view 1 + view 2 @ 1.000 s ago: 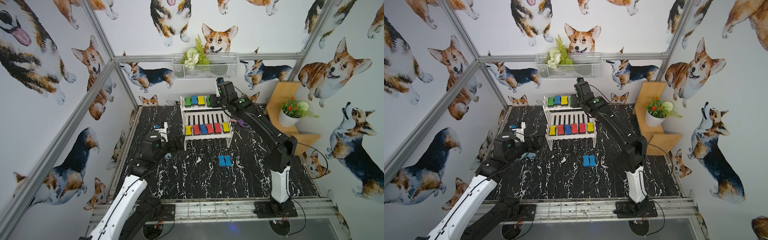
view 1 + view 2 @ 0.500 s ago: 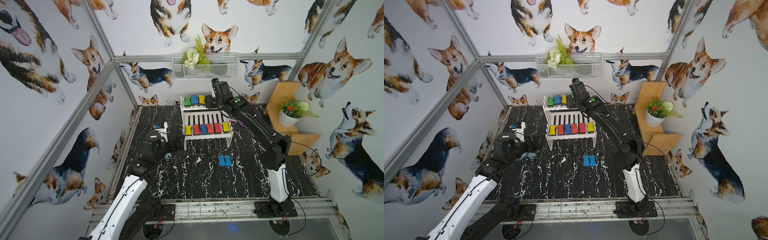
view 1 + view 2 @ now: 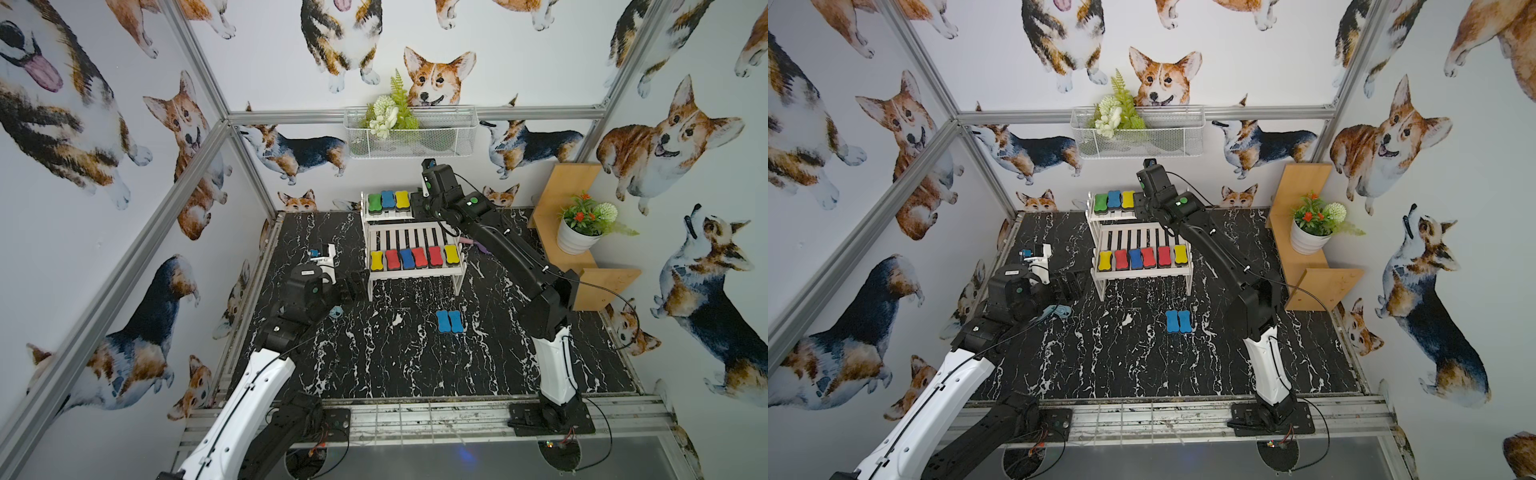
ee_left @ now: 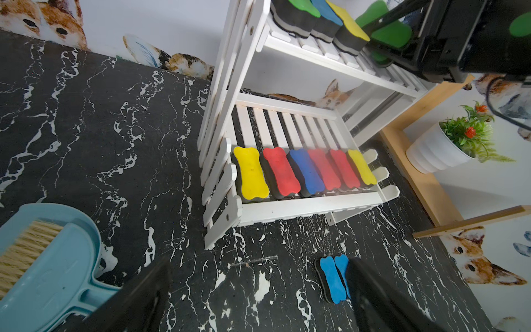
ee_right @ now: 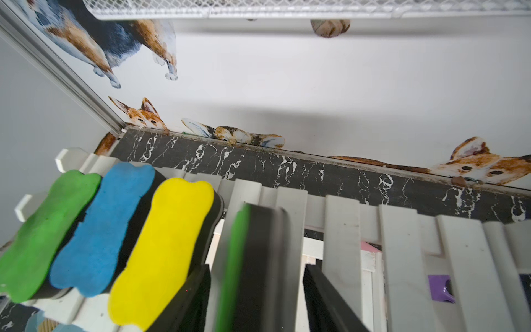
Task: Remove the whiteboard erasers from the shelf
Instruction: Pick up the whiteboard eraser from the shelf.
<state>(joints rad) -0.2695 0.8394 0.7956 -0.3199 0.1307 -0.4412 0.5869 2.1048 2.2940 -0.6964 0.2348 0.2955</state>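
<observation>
Jaws of the right claw (image 5: 255,270) are straddling a green eraser (image 5: 235,247) near the middle of the upper tier of the shelf (image 3: 415,274). Eraser is standing on edge, long axis running along the fingers (image 5: 198,296), roughly parallel with three neighbours (image 3: 387,200) lying 12-to-6. Jaws are sitting half-closed; slivers of slat are showing either side, so a firm pinch cannot be told. Left claw (image 3: 355,286) is idling spread wide at the shelf's 9 o'clock, farther off. Against a second ago, right wrist is sitting further toward 9 o'clock, now covering that eraser in both top views. Two blue erasers (image 3: 449,321) are lying on the bench (image 3: 374,365).
</observation>
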